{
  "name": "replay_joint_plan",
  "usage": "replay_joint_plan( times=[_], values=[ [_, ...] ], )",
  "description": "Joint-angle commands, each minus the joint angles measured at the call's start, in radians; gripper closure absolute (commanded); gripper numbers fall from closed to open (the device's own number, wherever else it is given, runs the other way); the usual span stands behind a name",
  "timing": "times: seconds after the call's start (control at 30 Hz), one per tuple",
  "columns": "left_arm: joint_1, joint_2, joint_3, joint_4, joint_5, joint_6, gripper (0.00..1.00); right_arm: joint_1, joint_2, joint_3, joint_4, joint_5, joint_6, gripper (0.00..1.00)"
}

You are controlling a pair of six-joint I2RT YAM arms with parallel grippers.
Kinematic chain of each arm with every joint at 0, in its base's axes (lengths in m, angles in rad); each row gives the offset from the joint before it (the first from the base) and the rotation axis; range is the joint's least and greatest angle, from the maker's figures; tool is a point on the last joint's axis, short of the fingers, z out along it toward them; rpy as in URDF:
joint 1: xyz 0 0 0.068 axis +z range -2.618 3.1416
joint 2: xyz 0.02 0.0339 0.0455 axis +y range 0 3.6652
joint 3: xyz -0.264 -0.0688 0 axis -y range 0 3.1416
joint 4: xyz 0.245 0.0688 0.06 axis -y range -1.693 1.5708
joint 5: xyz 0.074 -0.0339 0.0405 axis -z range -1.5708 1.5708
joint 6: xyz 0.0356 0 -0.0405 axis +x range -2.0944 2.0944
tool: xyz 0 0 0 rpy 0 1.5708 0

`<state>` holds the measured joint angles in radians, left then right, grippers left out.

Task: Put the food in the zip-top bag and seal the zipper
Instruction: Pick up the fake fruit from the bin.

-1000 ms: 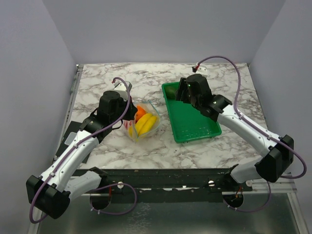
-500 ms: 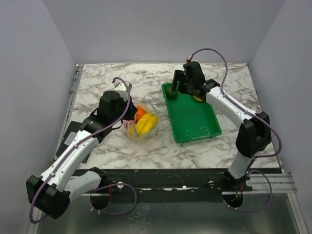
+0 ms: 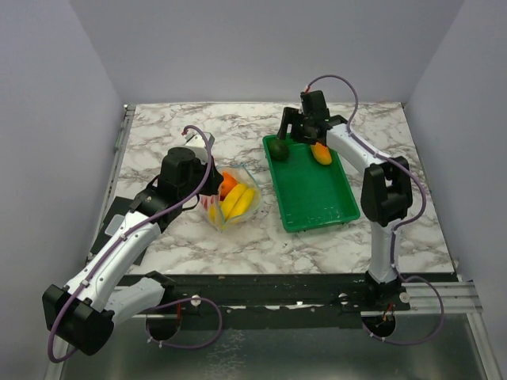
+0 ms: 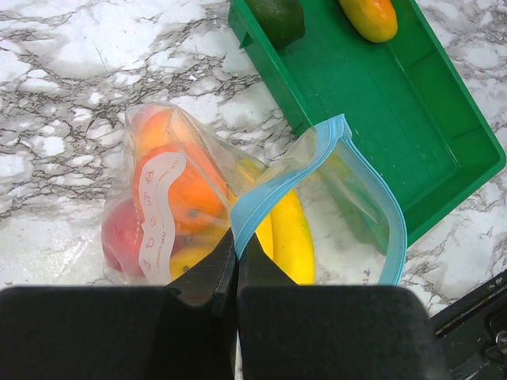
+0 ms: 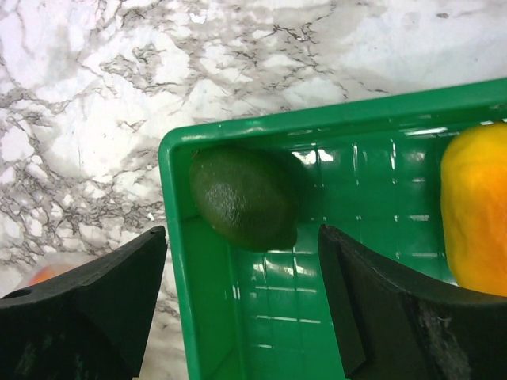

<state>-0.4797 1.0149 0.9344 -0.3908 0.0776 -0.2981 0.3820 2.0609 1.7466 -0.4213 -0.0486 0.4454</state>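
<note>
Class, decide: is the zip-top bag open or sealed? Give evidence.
Open. On the zip-top bag, the blue zipper gapes in a loop, sides apart; the left hand pinches one edge.

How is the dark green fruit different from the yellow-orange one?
The dark green fruit is dull and egg-shaped; the yellow-orange fruit is bright and longer. The green one sits in a corner of the tray; the yellow-orange one lies further along. Both rest in it.

Marble table (image 3: 238, 127) is carrying a green tray (image 3: 313, 194); clear zip-top bag (image 3: 234, 202) is lying just left of the tray.
</note>
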Motion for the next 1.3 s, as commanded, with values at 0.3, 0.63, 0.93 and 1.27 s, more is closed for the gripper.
replay_joint_plan(
  times=[0.3,0.63,0.93,1.27],
  values=[
    [-0.002,-0.004,-0.006,0.009,-0.021,0.006,1.00,-0.019,0.205,0.182,-0.038,-0.155,-0.054,0.19],
    [-0.002,0.003,-0.006,0.007,-0.024,0.007,1.00,-0.019,0.211,0.109,0.006,-0.206,-0.036,0.26],
    [-0.002,0.007,-0.006,0.005,-0.023,0.007,1.00,-0.019,0.177,0.008,0.037,-0.194,-0.016,0.38],
    [-0.002,0.008,-0.006,0.004,-0.027,0.006,1.00,-0.019,0.015,-0.123,0.078,-0.111,0.019,0.68]
  ],
)
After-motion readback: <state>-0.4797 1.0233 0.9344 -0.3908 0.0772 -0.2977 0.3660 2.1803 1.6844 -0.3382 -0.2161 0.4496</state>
